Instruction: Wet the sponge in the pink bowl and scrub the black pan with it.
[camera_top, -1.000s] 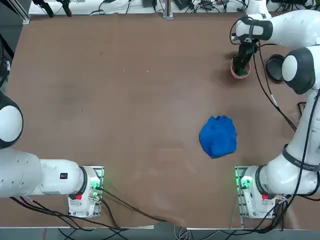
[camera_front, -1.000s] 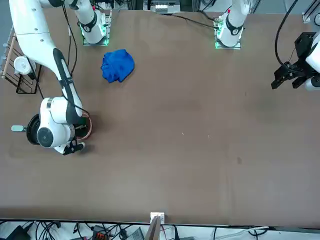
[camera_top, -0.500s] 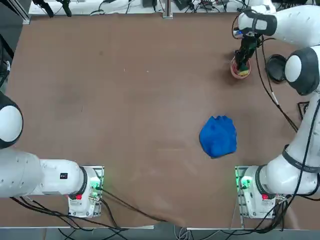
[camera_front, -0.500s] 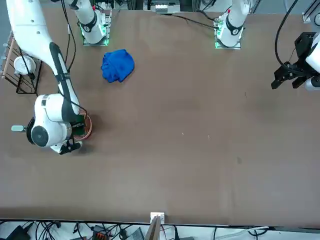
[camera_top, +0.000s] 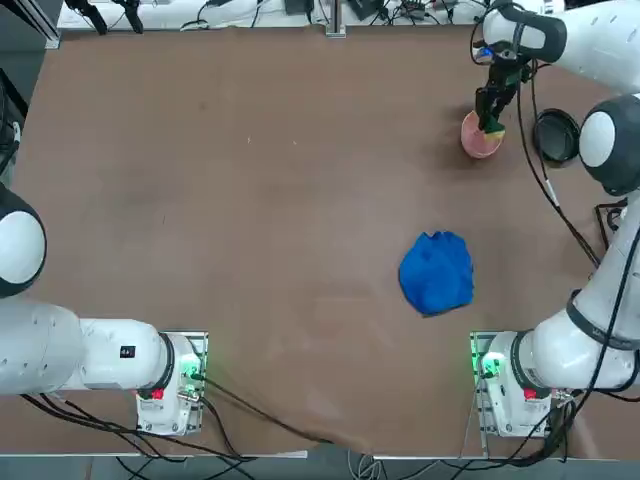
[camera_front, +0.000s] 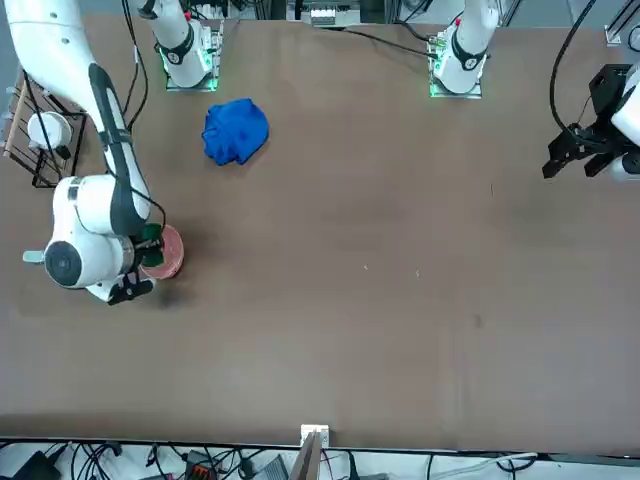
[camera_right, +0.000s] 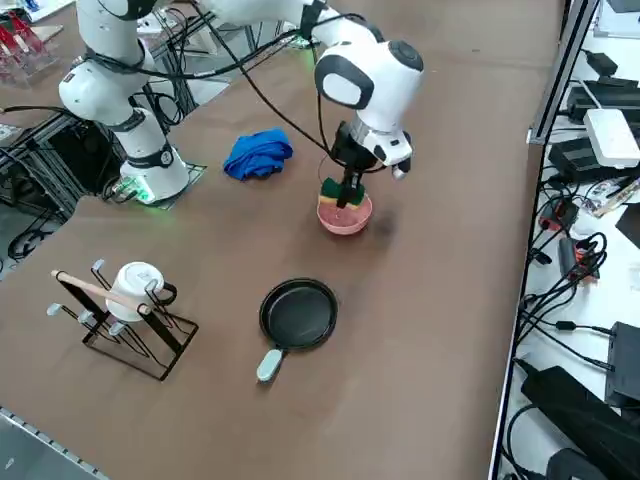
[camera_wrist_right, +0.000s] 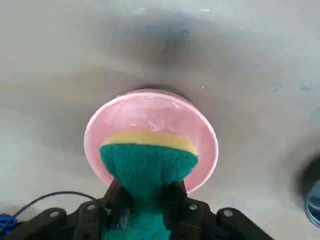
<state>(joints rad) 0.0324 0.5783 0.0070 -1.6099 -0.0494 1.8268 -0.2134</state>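
Since a second ago your right tool (camera_wrist_right: 146, 200) has lifted, clamped on the sponge (camera_wrist_right: 148, 167), above the pink bowl (camera_wrist_right: 200, 131). Watch: a squeezed, wet sponge may slip crossing to the black pan (camera_right: 298, 314) on the desk (camera_top: 250, 200)

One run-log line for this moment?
right gripper: shut on sponge | position: above pink bowl | black pan: untouched
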